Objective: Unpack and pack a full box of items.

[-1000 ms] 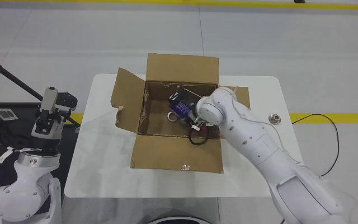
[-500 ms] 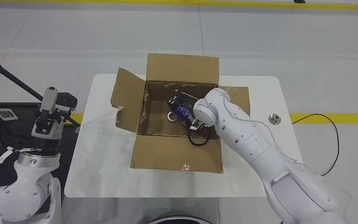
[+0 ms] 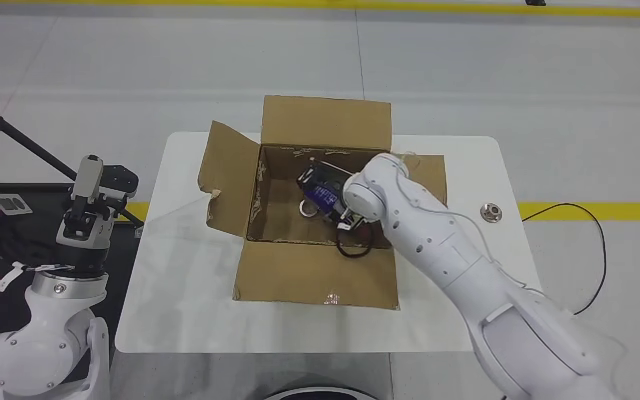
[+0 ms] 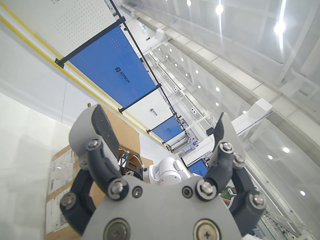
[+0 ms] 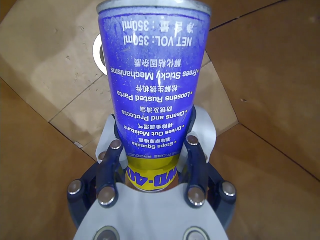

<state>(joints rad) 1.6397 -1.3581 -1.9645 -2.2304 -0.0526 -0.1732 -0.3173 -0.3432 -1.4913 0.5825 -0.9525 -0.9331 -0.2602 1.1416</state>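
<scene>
An open cardboard box stands on the white table. My right gripper is down inside it, shut on a blue and yellow spray can near the can's yellow end. From above, the can shows in the box's far half, partly under my right arm. A white ring lies on the box floor to the front left of the can. My left gripper is held off the table's left side, pointing upward, open with nothing between its fingers.
A black cable loop hangs from the right arm into the box. The box's flaps are folded outward on all sides. A small round metal part sits at the table's right edge. Bare table lies in front of the box.
My right arm has shifted slightly to the left inside the box with the spray can in its grip. The left arm has not moved.
</scene>
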